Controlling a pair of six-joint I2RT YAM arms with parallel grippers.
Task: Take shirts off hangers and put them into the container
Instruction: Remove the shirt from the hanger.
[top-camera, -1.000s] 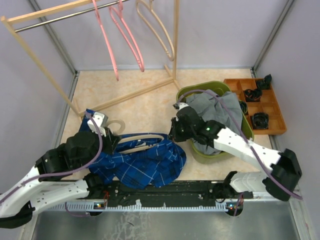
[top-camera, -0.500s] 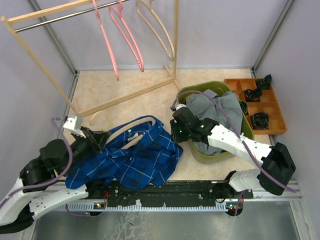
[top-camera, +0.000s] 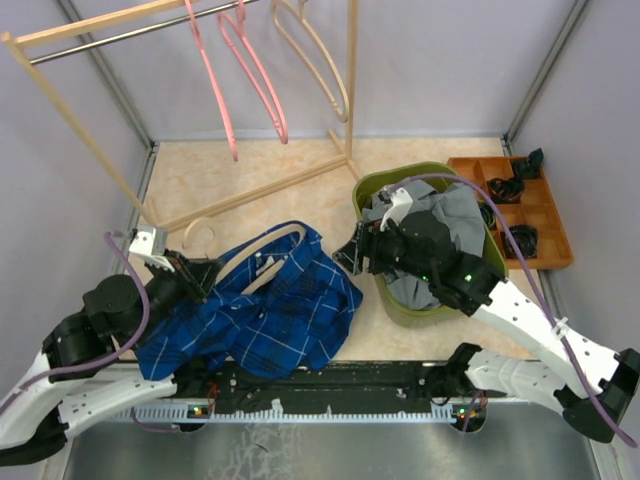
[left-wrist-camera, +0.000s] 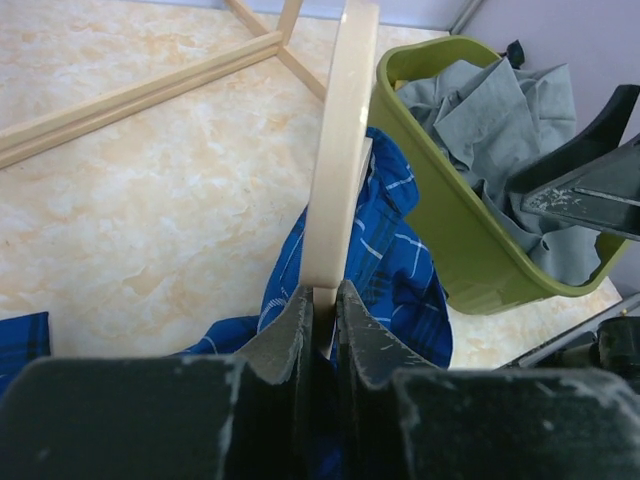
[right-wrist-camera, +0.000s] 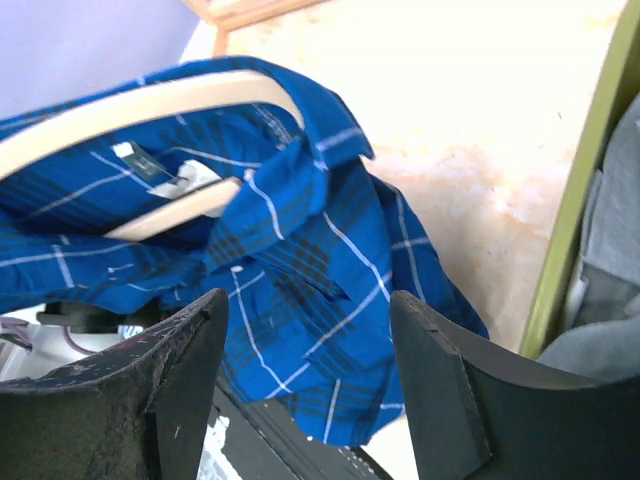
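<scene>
Blue checked shirt (top-camera: 265, 315) sprawled by the tabletop's near edge
Its pale wood-coloured curved hanger (left-wrist-camera: 335, 150) is clamped by the left gripper (left-wrist-camera: 322, 300); the right gripper (right-wrist-camera: 305, 340) is spread wide, empty, beside the olive-green plastic basin (top-camera: 410, 315) stuffed with a grey shirt (top-camera: 445, 215).

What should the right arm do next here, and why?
Probably lower the right jaws onto the blue shirt near its collar and close. They stand open close to it, holding nothing, while the left jaws are shut on the pale hanger, which sits inside the collar; the shirt needs pulling off.
</scene>
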